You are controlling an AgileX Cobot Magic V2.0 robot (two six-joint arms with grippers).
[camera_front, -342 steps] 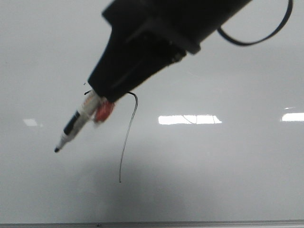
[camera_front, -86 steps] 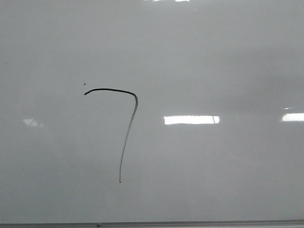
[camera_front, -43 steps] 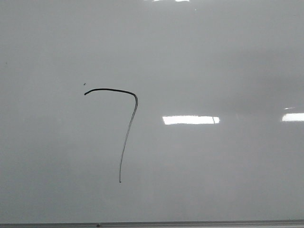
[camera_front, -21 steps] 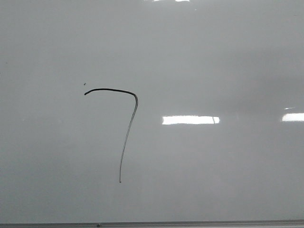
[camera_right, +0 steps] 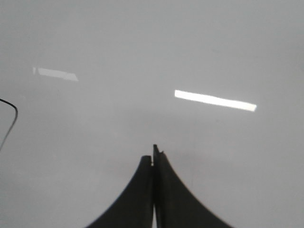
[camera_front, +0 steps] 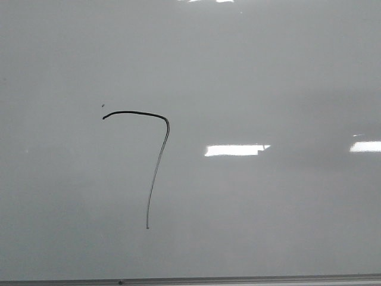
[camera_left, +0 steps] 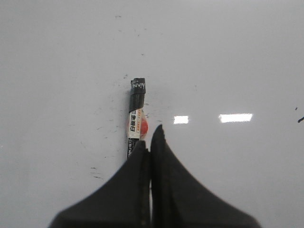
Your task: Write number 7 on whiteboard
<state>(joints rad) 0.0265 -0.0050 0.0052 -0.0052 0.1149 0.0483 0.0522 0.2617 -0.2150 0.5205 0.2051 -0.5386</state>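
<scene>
The number 7 (camera_front: 156, 173) is drawn in thin black line on the whiteboard (camera_front: 268, 71), left of centre in the front view: a curved top bar and a long, fainter, slanted downstroke. Its corner also shows at the edge of the right wrist view (camera_right: 13, 110). Neither gripper shows in the front view. In the left wrist view my left gripper (camera_left: 150, 140) is shut, and a black and white marker (camera_left: 137, 107) with an orange dot sticks out from under its left finger, over the board. My right gripper (camera_right: 152, 159) is shut and empty above bare board.
A thin grey metal edge strip (camera_front: 238, 279) runs along the board's near edge. A tiny dark speck (camera_front: 103, 105) sits just above the 7's top bar. Bright rectangular light reflections (camera_front: 235, 150) lie to the right of the 7. Faint old marks (camera_left: 121, 80) dot the board round the marker.
Eight seconds ago the right gripper with the marker hung over the 7 in the front view; it has since left that view. Over the last second the whole front view shifts slightly left.
</scene>
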